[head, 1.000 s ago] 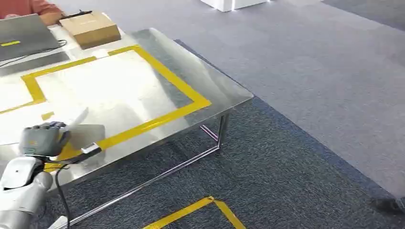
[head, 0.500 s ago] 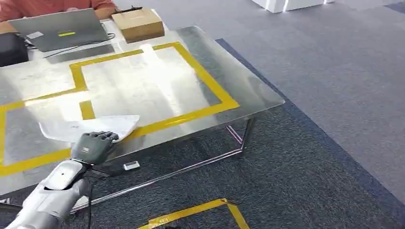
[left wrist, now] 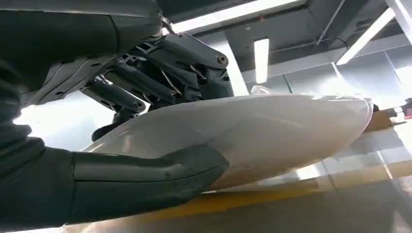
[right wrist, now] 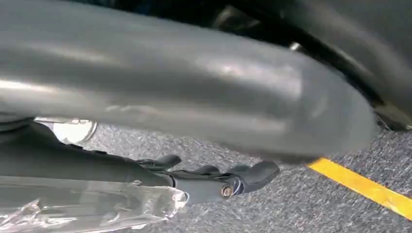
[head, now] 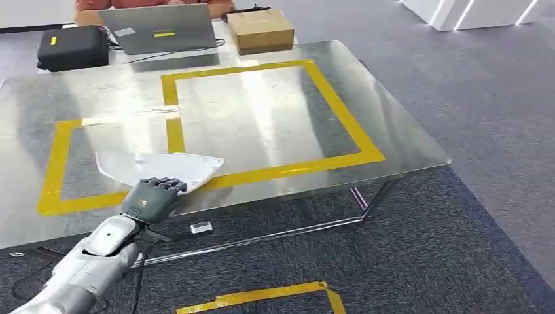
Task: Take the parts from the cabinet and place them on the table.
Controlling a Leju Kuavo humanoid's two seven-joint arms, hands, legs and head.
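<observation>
— Where's the part?
— The flat white part [head: 160,169] sits over the near-left tabletop [head: 262,124], above the yellow tape [head: 173,134].
— And the hands?
— Left hand [head: 152,199] fingers [left wrist: 145,73] clamp its near edge; the right hand [right wrist: 214,179] holds nothing.

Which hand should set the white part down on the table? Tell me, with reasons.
Left. The left hand grips the white part, which juts over the table at its near edge, by the yellow tape. The right hand hangs low over the carpet.
</observation>
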